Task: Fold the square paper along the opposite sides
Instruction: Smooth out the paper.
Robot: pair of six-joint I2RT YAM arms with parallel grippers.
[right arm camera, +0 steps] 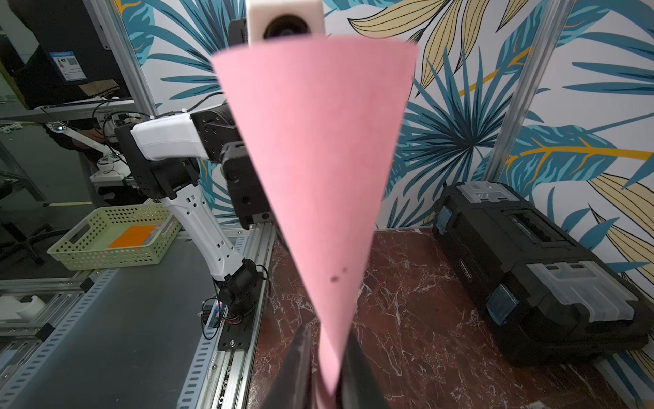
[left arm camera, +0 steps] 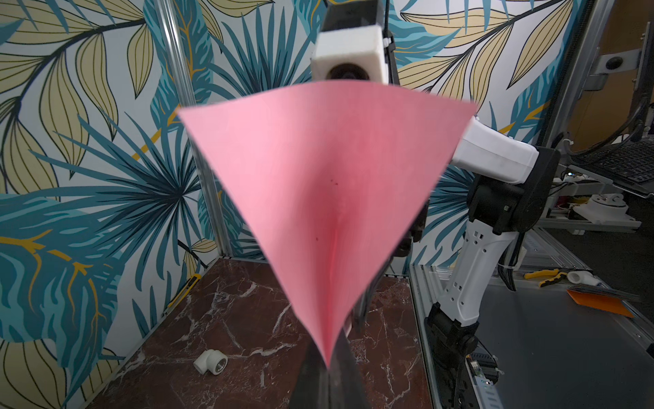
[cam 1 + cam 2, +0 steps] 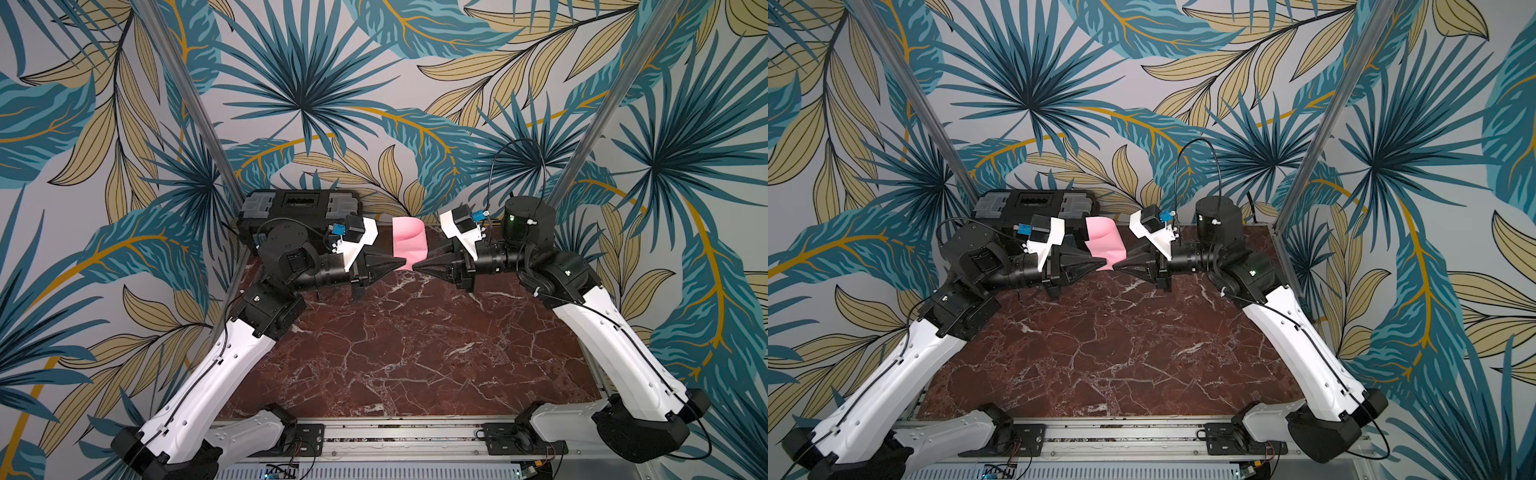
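Both arms rise from the lower corners in both top views, bend at the elbow and turn inward with level forearms, so their tips face each other just below the middle of the frame, over the far part of the dark red marble table [image 3: 415,353]. The left end effector [image 3: 402,262] is fully closed: its black tapered fingers [image 2: 311,384] pinch the lowest corner of the thin light-pink square paper [image 3: 409,239], which fans upward from them in the left wrist view. The right end effector [image 3: 417,268] meets that same corner from the right of the frame. In the right wrist view the sheet runs down between its two fingers [image 1: 359,375], which stand only slightly apart with a thin dark gap beside the sheet on one side. I cannot tell whether they clamp it. The paper stands upright and curled, clear of the table, just right of the black plastic toolbox [image 3: 299,208]. A small white pipe elbow [image 2: 211,361] lies on the table, low and left in the left wrist view.
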